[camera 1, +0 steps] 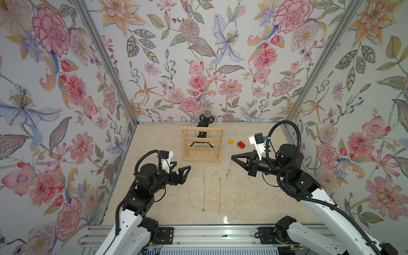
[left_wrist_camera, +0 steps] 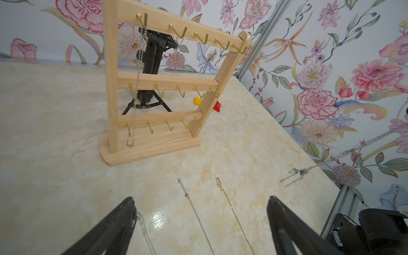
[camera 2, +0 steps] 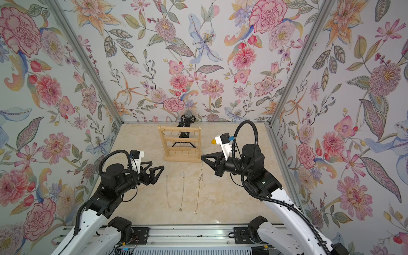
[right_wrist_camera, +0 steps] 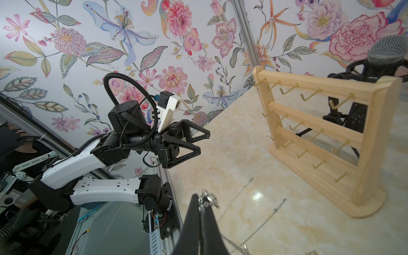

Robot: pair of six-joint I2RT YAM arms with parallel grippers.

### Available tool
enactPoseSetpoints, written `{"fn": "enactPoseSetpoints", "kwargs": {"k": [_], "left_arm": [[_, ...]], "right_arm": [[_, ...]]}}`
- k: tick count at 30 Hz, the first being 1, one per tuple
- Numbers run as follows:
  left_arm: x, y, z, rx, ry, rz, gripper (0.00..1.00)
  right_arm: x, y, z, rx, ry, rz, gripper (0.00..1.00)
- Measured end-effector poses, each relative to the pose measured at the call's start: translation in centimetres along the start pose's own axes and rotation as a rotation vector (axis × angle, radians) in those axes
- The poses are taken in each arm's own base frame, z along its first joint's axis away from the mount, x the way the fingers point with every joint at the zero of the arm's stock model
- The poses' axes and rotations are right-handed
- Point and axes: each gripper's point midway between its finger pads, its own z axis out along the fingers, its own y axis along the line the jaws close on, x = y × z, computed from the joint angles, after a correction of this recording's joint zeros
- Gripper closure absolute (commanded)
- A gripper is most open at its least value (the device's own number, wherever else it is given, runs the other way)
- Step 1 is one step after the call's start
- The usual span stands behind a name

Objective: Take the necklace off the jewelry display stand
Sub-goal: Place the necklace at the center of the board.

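The jewelry display stand (camera 1: pixel 201 144) (camera 2: pixel 180 144) (left_wrist_camera: pixel 154 81) (right_wrist_camera: pixel 326 141) is a pale wooden frame with three rails of gold hooks, upright at the back middle of the table. A silver necklace (left_wrist_camera: pixel 135 97) hangs from its top end hook down to the base. My right gripper (camera 1: pixel 232 157) (camera 2: pixel 202 157) (right_wrist_camera: pixel 199 198) is shut on another silver necklace (camera 1: pixel 229 169) (left_wrist_camera: pixel 344 154) (right_wrist_camera: pixel 208 197), right of the stand. That chain hangs clear of the tabletop. My left gripper (camera 1: pixel 183 167) (camera 2: pixel 157 166) (left_wrist_camera: pixel 201 198) (right_wrist_camera: pixel 204 141) is open, empty, front-left of the stand.
Three thin necklaces (camera 1: pixel 189 194) (camera 1: pixel 203 192) (camera 1: pixel 219 194) lie side by side on the marble tabletop (camera 1: pixel 254 198) in front of the stand. A black microphone on a tripod (camera 1: pixel 204 123) stands behind it. A yellow brick (camera 1: pixel 231 141) and a red brick (camera 1: pixel 241 144) lie back right.
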Motion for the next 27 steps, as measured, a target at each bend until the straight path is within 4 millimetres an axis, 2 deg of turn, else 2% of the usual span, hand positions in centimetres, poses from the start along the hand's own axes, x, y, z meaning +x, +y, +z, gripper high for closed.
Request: {"fn": "enactPoseSetpoints", "kwargs": {"k": [3, 6, 14, 22, 27], "left_arm": [[0.0, -0.9, 0.4, 0.041, 0.007, 0.0, 0.07], [-0.1, -2.7, 1.1, 0.103, 0.023, 0.014, 0.07], [-0.5, -10.0, 2.9, 0.313, 0.055, 0.1, 0.07], [0.3, -15.2, 4.8, 0.471, 0.063, 0.153, 0.07], [0.0, -17.8, 5.9, 0.545, 0.049, 0.178, 0.1]], "right_arm": [[0.3, -0.1, -0.1, -0.006, 0.01, 0.012, 1.0], [0.7, -0.3, -0.2, -0.01, 0.022, 0.024, 1.0], [1.9, -1.2, -0.4, -0.009, 0.052, 0.06, 1.0], [2.5, -1.6, -0.5, -0.015, 0.067, 0.084, 1.0], [3.1, -1.9, -0.6, -0.017, 0.081, 0.102, 1.0]]}}
